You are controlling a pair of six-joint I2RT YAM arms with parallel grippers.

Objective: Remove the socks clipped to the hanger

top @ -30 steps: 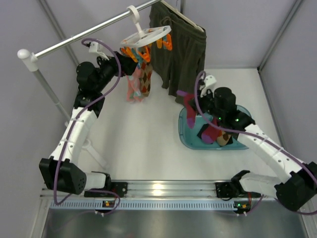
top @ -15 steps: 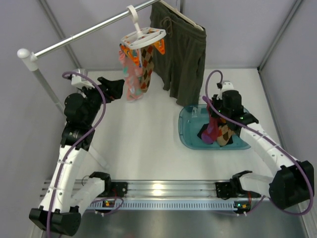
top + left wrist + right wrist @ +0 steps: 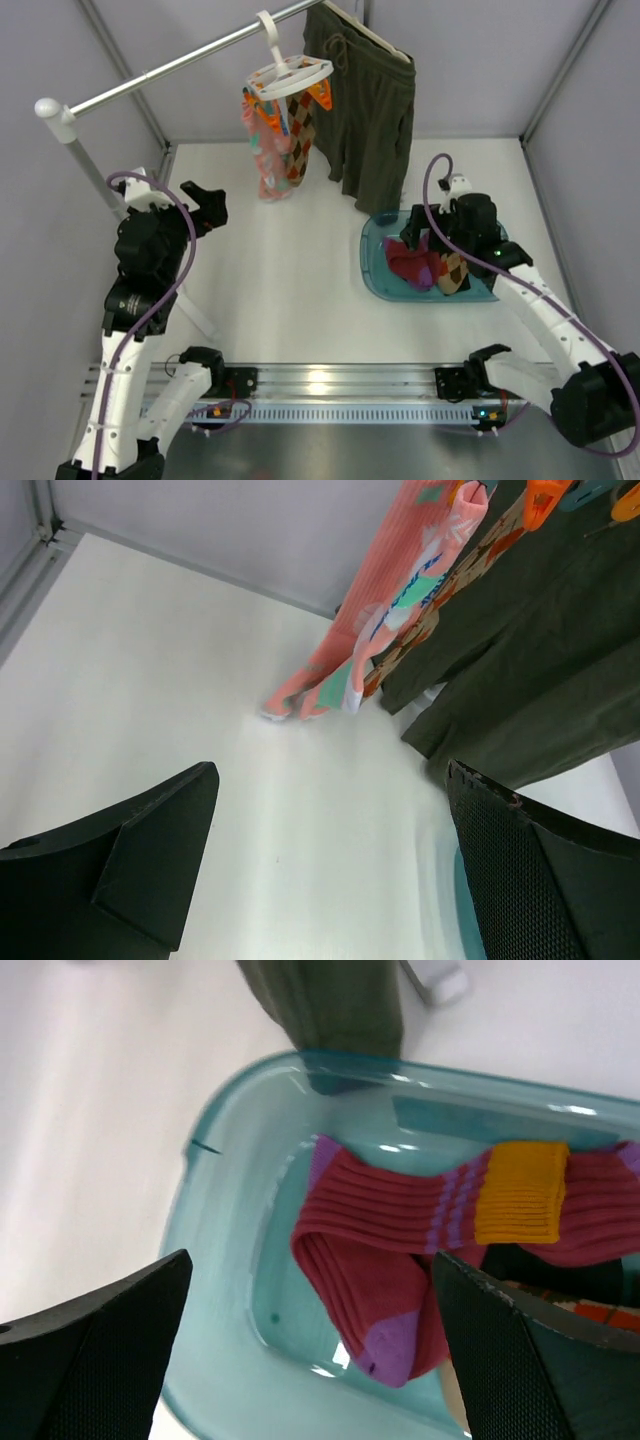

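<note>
Had both of mine wide open, right gripper (image 3: 424, 240) over the maroon sock (image 3: 390, 1250) lying in the teal tub (image 3: 225, 1165), left gripper (image 3: 330, 860) facing the pink sock (image 3: 390, 610) clipped on the ring hanger (image 3: 288, 72) (argyle sock (image 3: 300, 140) beside it), so I figured pinch high near the peg (image 3: 476, 488), pull straight down.

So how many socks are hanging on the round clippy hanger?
2 that I can tell: a pink sock on the left, a brown-orange diamond sock beside it, both clipped under the white ring hanger. More may hide behind them.
</note>
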